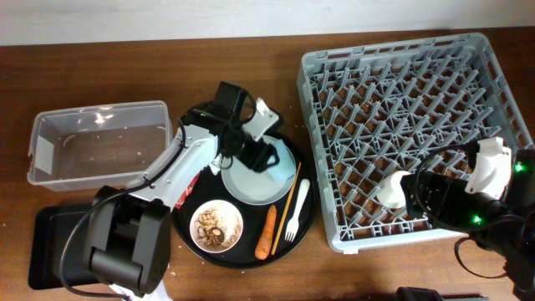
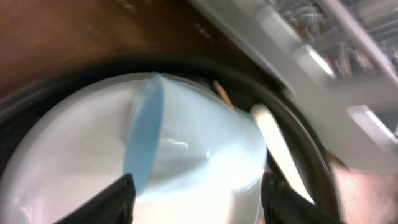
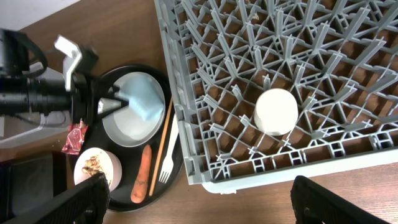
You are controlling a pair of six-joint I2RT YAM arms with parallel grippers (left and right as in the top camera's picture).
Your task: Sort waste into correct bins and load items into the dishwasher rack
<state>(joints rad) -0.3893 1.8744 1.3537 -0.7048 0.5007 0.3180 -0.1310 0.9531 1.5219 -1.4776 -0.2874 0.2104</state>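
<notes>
The light blue cup (image 2: 193,149) lies tilted on the pale round plate (image 1: 266,186) in the round black tray. My left gripper (image 2: 198,198) is closing on it, one finger on each side; it also shows in the overhead view (image 1: 255,155). The small white cup (image 3: 275,111) stands upside down in the grey dishwasher rack (image 1: 401,58). My right gripper (image 3: 199,202) is open and empty above the rack's front edge. The white bowl (image 1: 216,226) holds brownish scraps. The carrot (image 1: 267,232), chopstick (image 1: 287,197), white fork (image 1: 295,211) and red wrapper (image 1: 187,189) lie on the tray.
The clear tub (image 1: 100,142) stands at the left, with the shallow black rectangular tray (image 1: 46,247) in front of it. The round black tray (image 1: 188,238) sits between the bins and the rack. My left arm's base covers part of the black rectangular tray.
</notes>
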